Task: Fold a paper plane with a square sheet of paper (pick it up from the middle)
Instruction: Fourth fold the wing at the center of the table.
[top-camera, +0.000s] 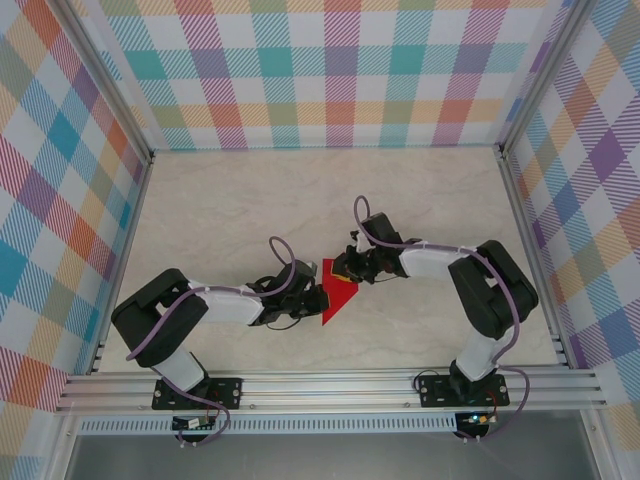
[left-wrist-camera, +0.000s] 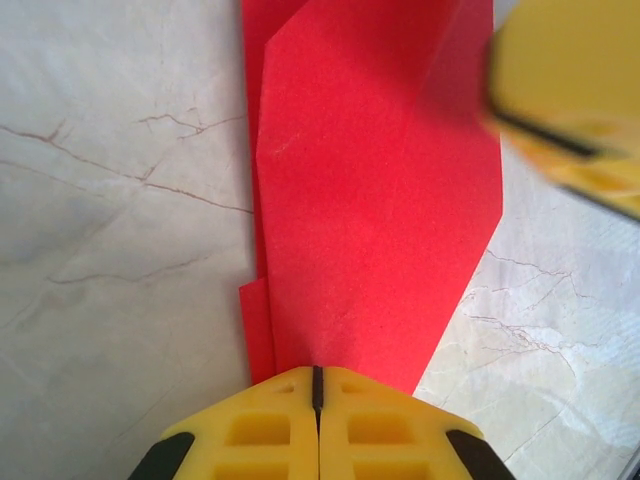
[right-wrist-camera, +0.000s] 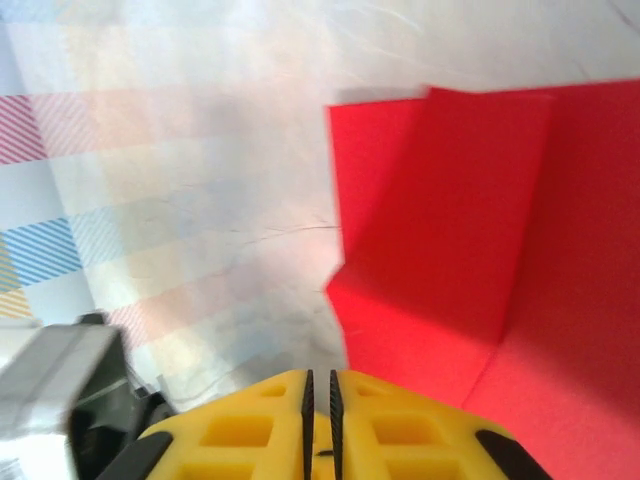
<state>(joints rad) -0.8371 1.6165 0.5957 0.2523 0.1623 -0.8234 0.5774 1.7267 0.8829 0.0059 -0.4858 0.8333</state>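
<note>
Paper (top-camera: 336, 298) partly folded, no dart yet, more creases left. Left gripper (top-camera: 317, 296) pinching its 9 o'clock edge; right gripper (top-camera: 352, 271) closed at 1 o'clock, hold unclear.

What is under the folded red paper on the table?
The marbled table shows all around the red paper, and a lower red layer peeks out at its edge. What lies directly beneath is covered.
</note>
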